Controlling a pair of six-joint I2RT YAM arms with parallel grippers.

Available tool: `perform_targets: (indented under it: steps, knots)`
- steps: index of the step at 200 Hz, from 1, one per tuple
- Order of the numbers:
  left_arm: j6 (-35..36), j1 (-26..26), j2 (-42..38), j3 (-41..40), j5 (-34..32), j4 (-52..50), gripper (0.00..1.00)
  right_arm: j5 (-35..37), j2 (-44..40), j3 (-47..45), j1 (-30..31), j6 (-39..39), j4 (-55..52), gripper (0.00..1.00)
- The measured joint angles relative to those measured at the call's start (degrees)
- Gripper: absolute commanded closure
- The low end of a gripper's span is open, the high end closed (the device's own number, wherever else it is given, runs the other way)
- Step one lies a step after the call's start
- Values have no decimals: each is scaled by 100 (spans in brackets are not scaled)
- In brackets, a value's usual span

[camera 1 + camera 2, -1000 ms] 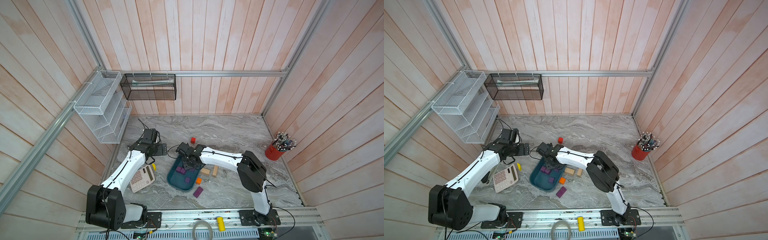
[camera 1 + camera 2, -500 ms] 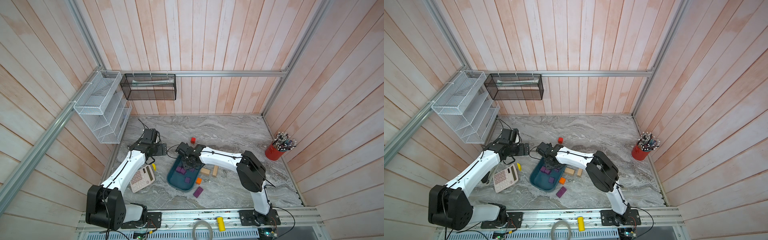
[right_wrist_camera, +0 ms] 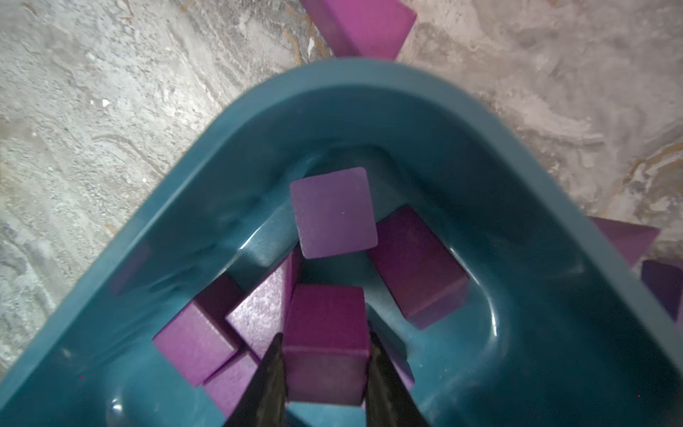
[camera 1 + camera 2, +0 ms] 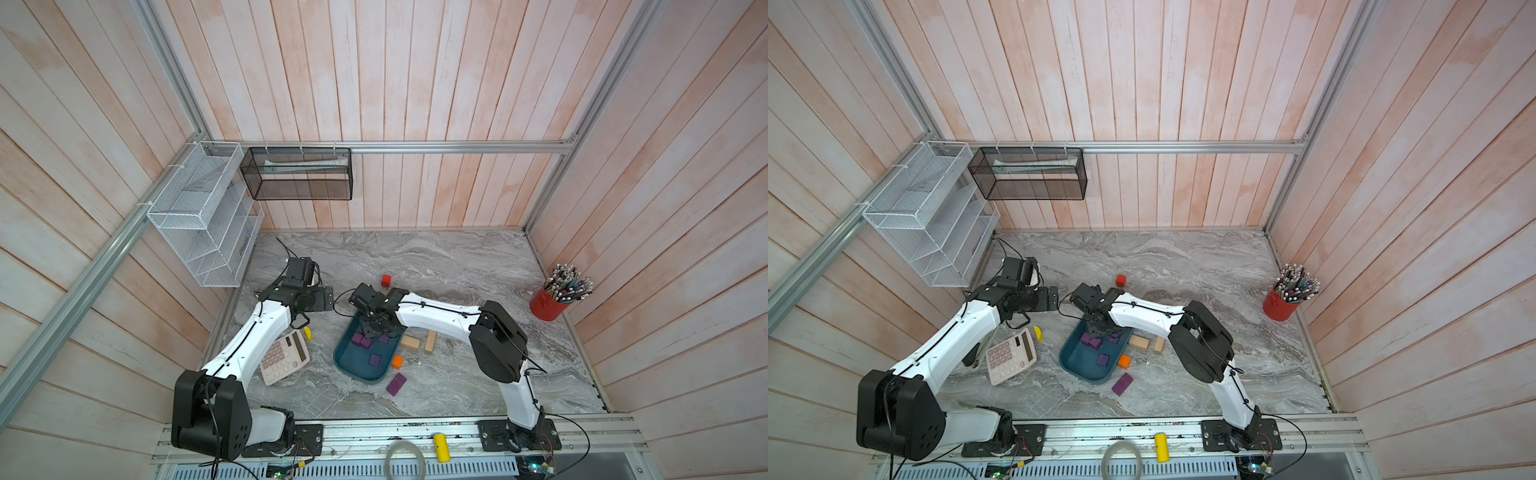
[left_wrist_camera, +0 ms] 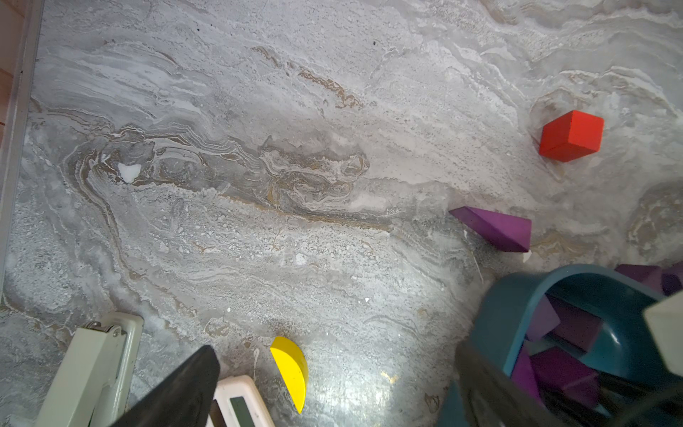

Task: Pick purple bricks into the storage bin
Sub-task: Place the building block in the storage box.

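Currently the right gripper (image 3: 325,334) is clamped on a purple cube (image 3: 327,366), holding it low inside the far end of the teal bin (image 3: 258,122). Several other purple bricks (image 3: 334,212) lie on the bin's floor. The bin sits near the middle of the counter's (image 4: 457,266) front edge. A purple oblong (image 4: 396,383) lies just beside the bin's front corner, and a purple wedge (image 5: 495,229) lies just past its far end. The left gripper (image 5: 338,351) hangs empty, jaws spread wide, near the counter's left edge by a yellow half-disc (image 5: 292,369) and a calculator (image 4: 284,357).
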Motion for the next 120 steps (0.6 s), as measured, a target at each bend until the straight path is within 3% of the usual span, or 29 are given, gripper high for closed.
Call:
perform_targets:
  steps: [50,120]
  knots:
    - [0,0,0,0,74,0,0,-2,118,164,0,-101,-2,66]
    - [0,0,-7,0,122,0,0,0,116,168,0,-118,0,49]
